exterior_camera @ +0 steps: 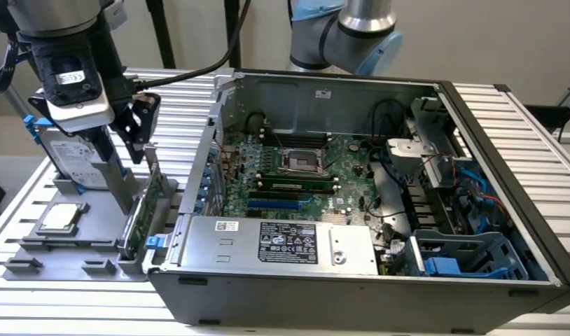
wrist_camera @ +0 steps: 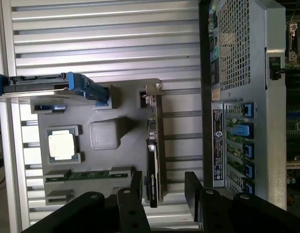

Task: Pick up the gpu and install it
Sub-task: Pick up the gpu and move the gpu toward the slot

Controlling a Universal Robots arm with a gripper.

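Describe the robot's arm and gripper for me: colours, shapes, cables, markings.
The arm is a silvery tube with rounded joints capped in light blue. Its wrist end is a black housing with a small white label, above a pale grey block. A thick black cable loops away from it. The gripper is matt black, with two flat squared fingers on hinged links.

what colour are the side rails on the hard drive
Blue side rails on the hard drive, best in the wrist view.

Arm (exterior_camera: 66,63) vertical, wrist down, fingers (wrist_camera: 193,190) wide apart.
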